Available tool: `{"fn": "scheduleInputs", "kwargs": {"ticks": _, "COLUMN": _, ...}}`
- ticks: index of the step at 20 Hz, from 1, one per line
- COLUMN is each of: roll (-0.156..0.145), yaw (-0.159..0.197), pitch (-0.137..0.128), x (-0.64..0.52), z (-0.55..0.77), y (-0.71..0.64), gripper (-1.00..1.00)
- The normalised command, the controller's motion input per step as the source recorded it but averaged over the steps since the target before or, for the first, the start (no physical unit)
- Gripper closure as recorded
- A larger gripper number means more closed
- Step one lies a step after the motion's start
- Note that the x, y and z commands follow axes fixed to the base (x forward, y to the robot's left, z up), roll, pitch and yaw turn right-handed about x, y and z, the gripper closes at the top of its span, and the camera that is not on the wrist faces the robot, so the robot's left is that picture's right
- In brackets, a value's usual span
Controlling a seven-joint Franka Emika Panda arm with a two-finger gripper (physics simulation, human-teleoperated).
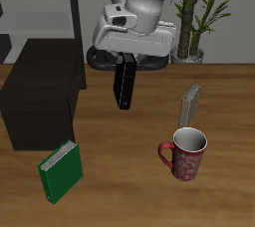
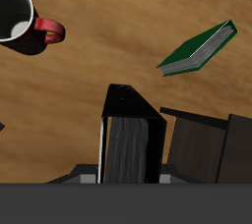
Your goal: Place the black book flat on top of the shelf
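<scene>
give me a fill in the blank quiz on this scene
1. The end effector holds the ____ book above the table.
2. The shelf has ____ on its top.
3. The mug is ____ in colour.
4. The green book stands nearest the table's ____ edge.
Answers: black; nothing; red; front

book hangs above table, beside shelf | mug nearer front edge

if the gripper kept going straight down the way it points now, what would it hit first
Probably bare table. The gripper points down holding the black book, whose lower end would touch first. The shelf sits to one side, though depth is hard to judge.
</scene>
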Motion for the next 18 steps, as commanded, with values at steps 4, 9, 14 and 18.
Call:
{"fn": "scheduleInputs", "kwargs": {"ticks": 4, "roll": -0.072, "yaw": 0.062, "pitch": -0.044, "x": -0.15, "z": 0.34, "y": -0.18, "gripper": 1.00}}
{"fn": "scheduleInputs", "kwargs": {"ticks": 9, "roll": -0.096, "yaw": 0.054, "pitch": -0.051, "x": -0.16, "z": 0.44, "y": -0.19, "gripper": 1.00}}
{"fn": "scheduleInputs", "kwargs": {"ticks": 14, "roll": -0.112, "yaw": 0.046, "pitch": -0.096, "x": -0.19, "z": 0.59, "y": -0.28, "gripper": 1.00}}
{"fn": "scheduleInputs", "kwargs": {"ticks": 18, "roll": -0.150, "yaw": 0.030, "pitch": -0.095, "x": -0.15, "z": 0.53, "y": -0.36, "gripper": 1.00}}
